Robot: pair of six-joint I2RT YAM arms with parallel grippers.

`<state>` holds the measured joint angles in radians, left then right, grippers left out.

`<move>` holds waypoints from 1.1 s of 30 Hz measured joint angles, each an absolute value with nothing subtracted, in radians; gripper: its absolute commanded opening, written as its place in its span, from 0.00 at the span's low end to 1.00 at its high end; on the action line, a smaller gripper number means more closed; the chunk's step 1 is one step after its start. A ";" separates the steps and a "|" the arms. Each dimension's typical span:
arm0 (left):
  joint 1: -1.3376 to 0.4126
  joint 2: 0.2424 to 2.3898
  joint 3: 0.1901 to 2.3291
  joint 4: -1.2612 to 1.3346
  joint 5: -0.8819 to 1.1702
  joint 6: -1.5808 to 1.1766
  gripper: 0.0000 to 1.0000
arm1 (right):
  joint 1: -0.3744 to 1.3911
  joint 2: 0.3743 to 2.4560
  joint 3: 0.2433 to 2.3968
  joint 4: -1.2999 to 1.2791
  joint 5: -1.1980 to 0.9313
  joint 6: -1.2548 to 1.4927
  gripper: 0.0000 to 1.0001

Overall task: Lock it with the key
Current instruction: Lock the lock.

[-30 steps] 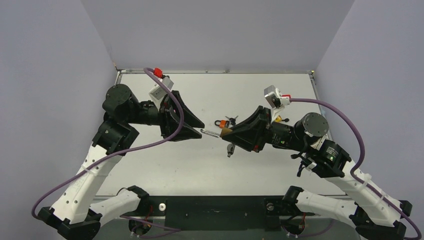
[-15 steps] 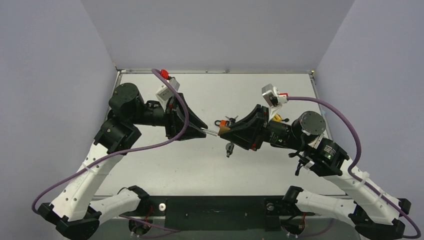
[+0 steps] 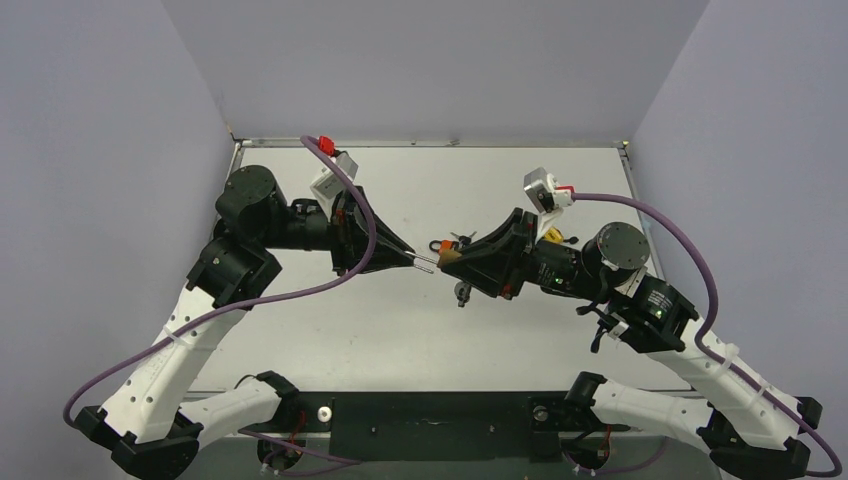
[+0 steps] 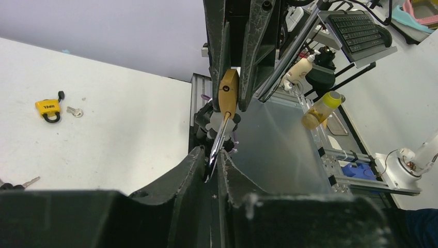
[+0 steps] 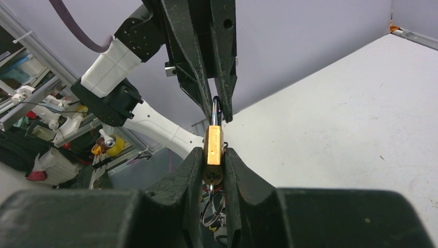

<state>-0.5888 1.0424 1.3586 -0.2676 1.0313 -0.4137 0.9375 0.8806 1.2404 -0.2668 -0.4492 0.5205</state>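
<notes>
Padlock (image 4: 228, 93) body clamped in right pincer (image 5: 213, 155), shackle (image 5: 216, 111) pinched by left pincer (image 4: 210, 157), keyhole hidden.

Both arms, same build. Left arm (image 3: 190, 335): white lower links, round black joint housings (image 3: 245, 198) further up. Right arm (image 3: 720, 385): identical, with a small green light (image 3: 663, 318) on one black housing. A purple cable (image 3: 310, 288) loops off each arm and runs up to a white wrist camera (image 3: 330, 182) with a red connector (image 3: 324, 147). The fingers (image 5: 170, 206) are matte black wedges tapering to thin tips. Black clamp blocks at the bases (image 3: 150, 450).
</notes>
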 measured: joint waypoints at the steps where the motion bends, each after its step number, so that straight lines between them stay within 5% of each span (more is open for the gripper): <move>1: -0.589 1.042 1.359 -0.268 1.031 -0.414 0.02 | 0.937 0.881 1.240 -0.267 -0.448 0.520 0.00; 4: -0.589 1.043 1.359 -0.270 1.030 -0.413 0.00 | 0.937 0.880 1.240 -0.275 -0.431 0.511 0.00; 8: -0.590 1.044 1.360 -0.281 1.021 -0.415 0.00 | 0.938 0.879 1.241 -0.290 -0.410 0.501 0.48; 9: -0.591 1.044 1.361 -0.284 1.015 -0.416 0.00 | 0.938 0.879 1.242 -0.297 -0.395 0.497 0.73; 11: -0.591 1.045 1.367 -0.292 0.992 -0.418 0.00 | 0.938 0.876 1.246 -0.313 -0.360 0.480 0.81; 33: -0.594 1.049 1.461 -0.257 0.822 -0.628 0.00 | 0.945 0.849 1.414 -0.346 -0.098 0.284 0.70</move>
